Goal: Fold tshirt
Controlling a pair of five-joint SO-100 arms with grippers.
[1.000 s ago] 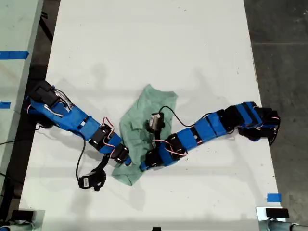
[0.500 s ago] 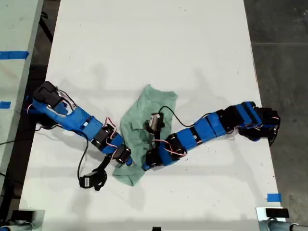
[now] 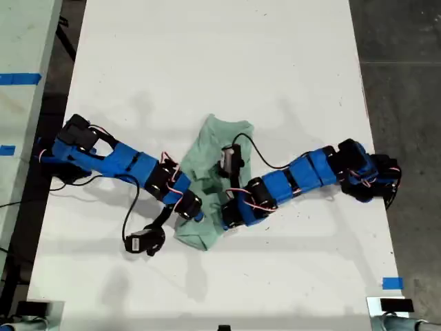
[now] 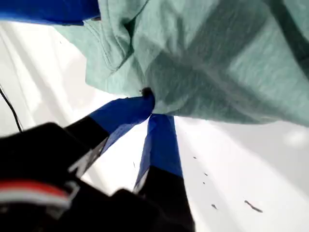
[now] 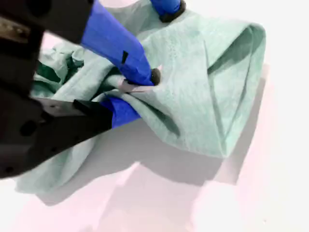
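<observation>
Pale mint-green cloth tshirt [image 3: 213, 148] lies bunched and crumpled on the white table [image 3: 207, 62]. In the exterior view it is near the table's middle, a bit toward 6 o'clock, with a long crumpled strip running from 12 down to 6. Its lower end is rolled over into a soft folded lump.

The first gripper [image 4: 150, 107] has blue jaws pressed together, pinching the tshirt's [image 4: 217, 58] hem edge. The cloth hangs above bare table there. Another blue arm part [image 4: 48, 9] touches the cloth close by.

The second gripper [image 5: 140, 89] has its jaws clamped on a gathered fold of the tshirt [image 5: 193, 87], which puckers around the tips. The other blue gripper tip [image 5: 166, 7] sits on the cloth just beyond.

In the exterior view two blue-and-black arms come in from 9 o'clock and 3 o'clock of the tshirt. Their ends meet at its lower part, nearly touching. The wrist views do not show which arm is first.

A small black camera module [image 3: 143, 243] sits at 8 o'clock of the tshirt. A blue tape piece [image 3: 391, 283] is on the table at 5 o'clock, well apart.
</observation>
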